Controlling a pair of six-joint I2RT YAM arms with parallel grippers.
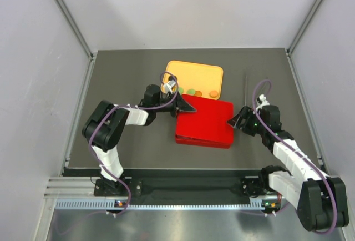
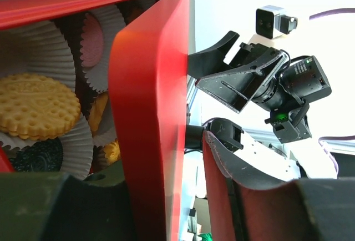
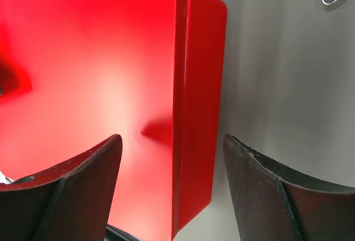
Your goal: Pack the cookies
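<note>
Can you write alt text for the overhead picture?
A red tin sits on a dark table between the left arm and the right arm, their jaws at its edges. Behind it, a yellow tray holds a few small cookies.

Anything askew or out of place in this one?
The red lid sits tilted, raised at the corner near the left claw, exposing packed cookies. A few loose cookies lie on the yellow tray.

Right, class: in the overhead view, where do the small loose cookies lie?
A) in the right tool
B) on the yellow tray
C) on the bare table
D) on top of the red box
B: the cookies lie in a row along the near edge of the yellow tray, just behind the red box.
</note>
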